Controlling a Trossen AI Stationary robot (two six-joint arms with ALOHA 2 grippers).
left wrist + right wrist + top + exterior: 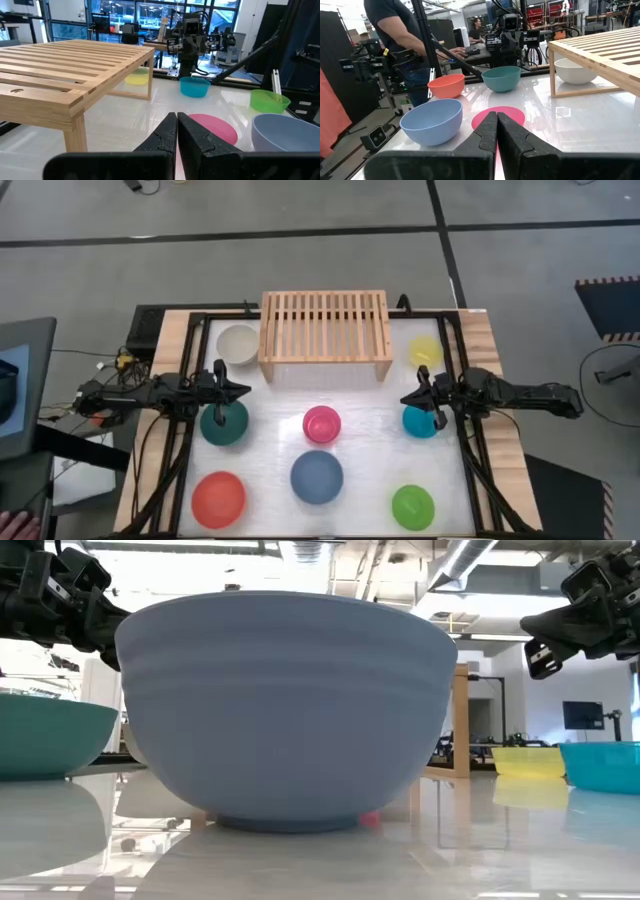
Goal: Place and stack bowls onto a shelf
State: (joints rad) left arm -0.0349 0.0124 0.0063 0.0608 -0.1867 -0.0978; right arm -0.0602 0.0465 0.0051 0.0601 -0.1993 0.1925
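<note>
The light-wood shelf (323, 330) stands on its legs at the table's far middle, its slatted top bare. On the table rest the white bowl (238, 343), yellow bowl (425, 350), teal bowl (223, 423), pink bowl (322, 423), cyan bowl (420, 421), red bowl (219, 499), dark blue bowl (317, 476) and green bowl (413, 507). My left gripper (243, 389) hangs shut above the teal bowl's far rim. My right gripper (405, 399) hangs shut above the cyan bowl's far rim. Both point toward the pink bowl (215, 129) (498, 116) and hold nothing.
The dark blue bowl (285, 710) fills the low view. A dark frame (200, 330) borders the table. A person (395, 30) stands beyond the table's left side. The white bowl (576, 70) sits next to the shelf's left leg, the yellow bowl (137, 76) beyond its right leg.
</note>
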